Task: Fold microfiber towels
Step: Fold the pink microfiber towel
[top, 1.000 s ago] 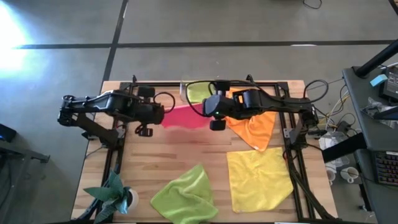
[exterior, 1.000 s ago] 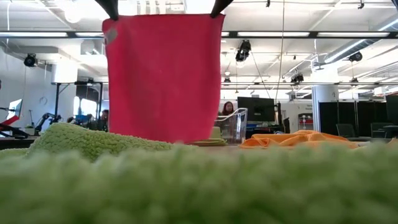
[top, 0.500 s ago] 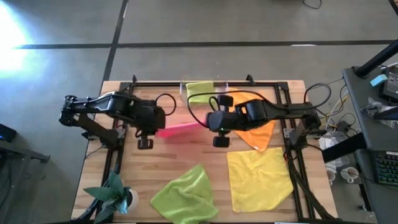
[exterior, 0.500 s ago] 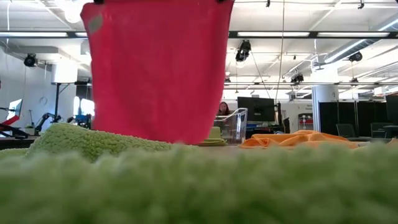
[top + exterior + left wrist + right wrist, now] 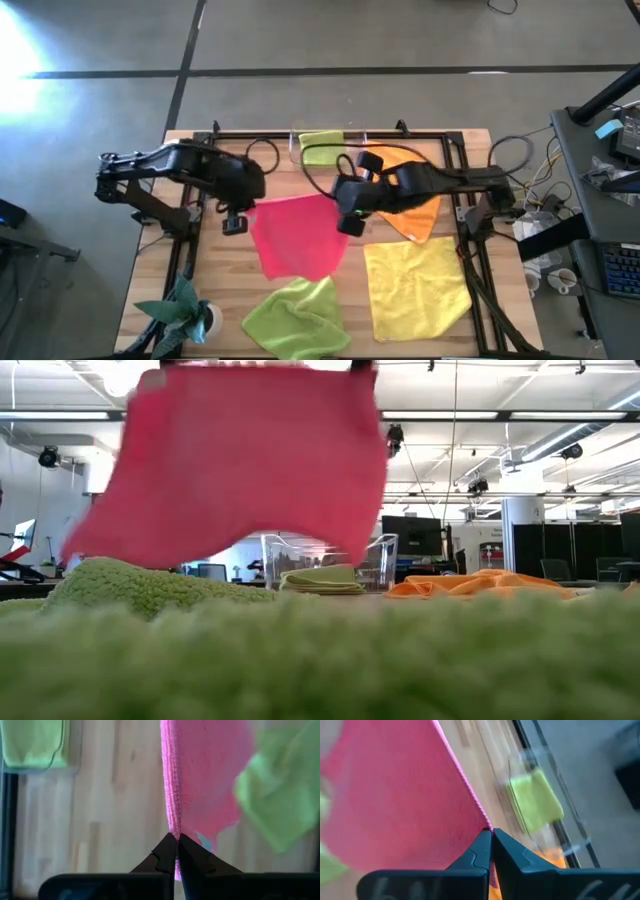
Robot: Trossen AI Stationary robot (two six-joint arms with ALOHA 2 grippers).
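Hot pink microfiber towel [image 5: 296,234] — held off the table by two adjacent corners, spread between both arms over the middle of the wooden table [image 5: 230,270], its free edge billowing toward the front. Left gripper [image 5: 177,851]: fingers pressed together on one pink corner, at the towel's left upper edge in the high view. Right gripper [image 5: 491,846]: fingers likewise clamped on the other pink corner, at the towel's right upper edge. Crumpled lime green towel [image 5: 297,318] — lying at the table's front, partly under the pink towel's hanging edge. Yellow towel [image 5: 415,286] — lying flat at the front right, apart from the pink one. Orange towel [image 5: 412,214] — rumpled, behind the yellow, partly beneath the right arm. Folded lime green towel [image 5: 320,147] — lying in the clear plastic tray [image 5: 378,559] at the table's back edge. Small potted plant [image 5: 187,312] — at the front left corner.
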